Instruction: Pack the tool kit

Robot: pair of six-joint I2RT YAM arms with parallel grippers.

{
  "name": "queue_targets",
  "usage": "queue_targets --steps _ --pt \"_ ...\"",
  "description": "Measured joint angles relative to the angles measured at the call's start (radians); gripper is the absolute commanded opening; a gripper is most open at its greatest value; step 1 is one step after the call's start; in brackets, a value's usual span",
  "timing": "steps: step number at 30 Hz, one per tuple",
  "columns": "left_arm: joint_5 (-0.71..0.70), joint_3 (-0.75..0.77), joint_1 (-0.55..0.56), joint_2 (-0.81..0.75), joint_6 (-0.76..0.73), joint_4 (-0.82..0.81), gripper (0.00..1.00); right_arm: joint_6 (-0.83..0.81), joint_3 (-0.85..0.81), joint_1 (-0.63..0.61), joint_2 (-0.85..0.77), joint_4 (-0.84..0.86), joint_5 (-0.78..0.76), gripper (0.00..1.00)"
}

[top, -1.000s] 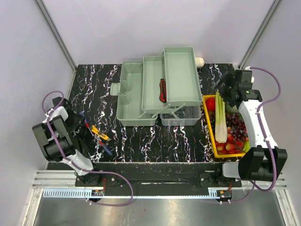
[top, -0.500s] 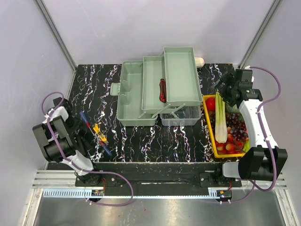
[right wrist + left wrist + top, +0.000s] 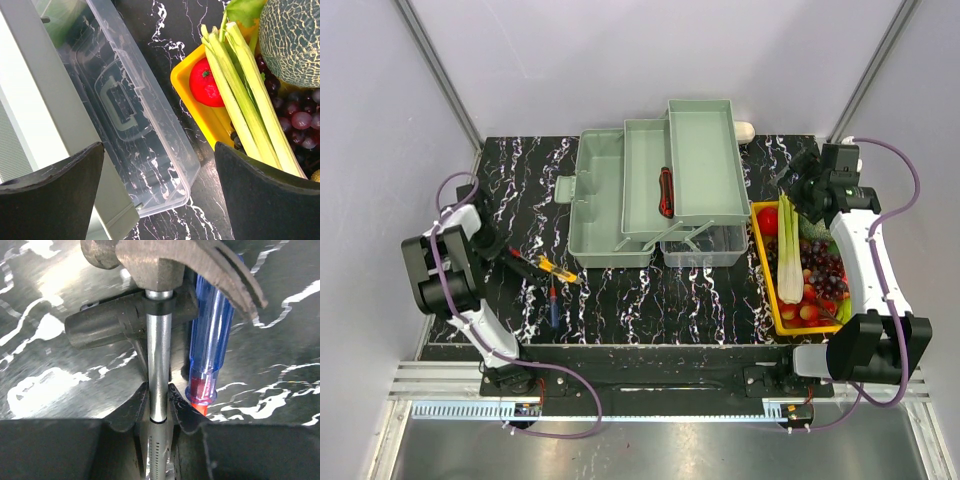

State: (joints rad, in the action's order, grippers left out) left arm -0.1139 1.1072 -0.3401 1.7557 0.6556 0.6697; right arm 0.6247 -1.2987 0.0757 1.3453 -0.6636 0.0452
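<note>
At the left edge of the table (image 3: 720,290), the left gripper (image 3: 158,396) is pressed together on the bare steel shaft of the hammer (image 3: 158,340), between the head and the handle. The shaft is the thinnest section, so the fingers can close fully around it. A blue screwdriver (image 3: 212,335) lies just beside the shaft, under the claw. Whether the two touch cannot be told, so it may be dragged along on lift.

The kit (image 3: 595,195) stands open at the far centre of the table. Its green trays are stepped out to the right, leaving each level reachable from above. 1 red-and-black tool (image 3: 666,192) lies in a tray. The clear lid (image 3: 125,100) lies open on the near right.

The right gripper (image 3: 157,160) is spread wide and holds nothing. It hovers between the lid and the yellow tray (image 3: 200,115), well apart from the hammer. Judged current step: lift the hammer and carry it to the kit.
</note>
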Motion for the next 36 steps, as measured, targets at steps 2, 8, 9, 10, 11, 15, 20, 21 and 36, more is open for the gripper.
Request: queue_targets --steps 2,8,9,10,11,15,20,21,36 --pt "0.007 0.043 0.022 0.036 -0.013 -0.005 0.00 0.000 0.010 0.000 -0.006 0.000 0.000 0.95" --pt "0.008 0.103 0.105 0.078 -0.060 -0.013 0.00 0.000 0.040 0.000 -0.037 -0.007 -0.004 0.96" --pt "0.008 0.106 0.116 0.078 -0.066 -0.010 0.00 0.000 0.045 0.000 -0.042 -0.008 -0.006 0.95" --pt "0.004 0.110 0.124 0.078 -0.072 -0.005 0.00 0.000 0.049 0.000 -0.047 -0.008 -0.008 0.95" --pt "-0.003 0.114 0.129 0.078 -0.079 0.001 0.00 0.000 0.054 0.000 -0.052 -0.008 -0.010 0.95" --pt "-0.052 0.121 0.129 0.060 -0.098 0.024 0.00 0.000 0.071 0.000 -0.069 -0.009 -0.011 0.95" --pt "-0.084 0.121 0.126 -0.029 -0.109 0.048 0.00 0.000 0.077 0.001 -0.071 -0.014 -0.011 0.96" --pt "-0.084 0.121 0.126 -0.051 -0.110 0.047 0.00 0.000 0.077 0.001 -0.071 -0.013 -0.012 0.95" --pt "0.173 0.366 0.206 -0.171 -0.233 0.055 0.00 -0.006 0.076 0.002 -0.071 -0.014 -0.026 0.95"
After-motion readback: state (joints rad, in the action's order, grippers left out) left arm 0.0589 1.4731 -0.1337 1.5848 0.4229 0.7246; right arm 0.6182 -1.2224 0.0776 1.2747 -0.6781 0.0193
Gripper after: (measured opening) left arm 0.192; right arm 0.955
